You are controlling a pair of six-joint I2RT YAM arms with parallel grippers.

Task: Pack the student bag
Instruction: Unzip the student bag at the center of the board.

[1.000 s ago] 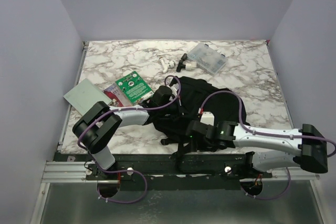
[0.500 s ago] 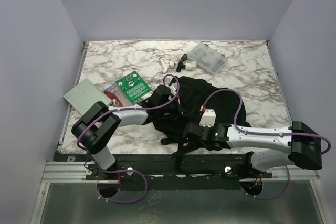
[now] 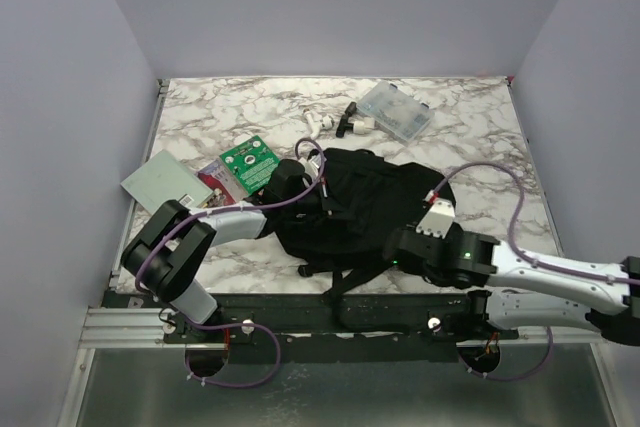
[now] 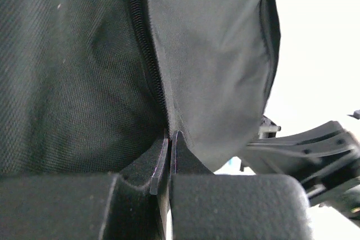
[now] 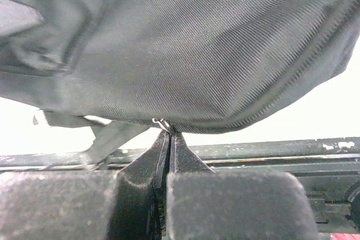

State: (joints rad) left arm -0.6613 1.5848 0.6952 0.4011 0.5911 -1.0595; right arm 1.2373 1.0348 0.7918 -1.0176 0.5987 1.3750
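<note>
Though agape before, right gripper now tight on student bag.

you have the large black fabric backpack lying mid marble worktop; the clear plastic compartment box sits behind it, the green square card to its left.

Black student bag touched by left tool, right tool.

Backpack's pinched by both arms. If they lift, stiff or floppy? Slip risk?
Likely floppy: the student bag lies slumped and creased on the table, so it would probably sag between the left gripper and right gripper. The left pinches fabric and the right a zipper pull, only at the fingertips, so slipping seems possible. It looks flat, so it is probably light.
</note>
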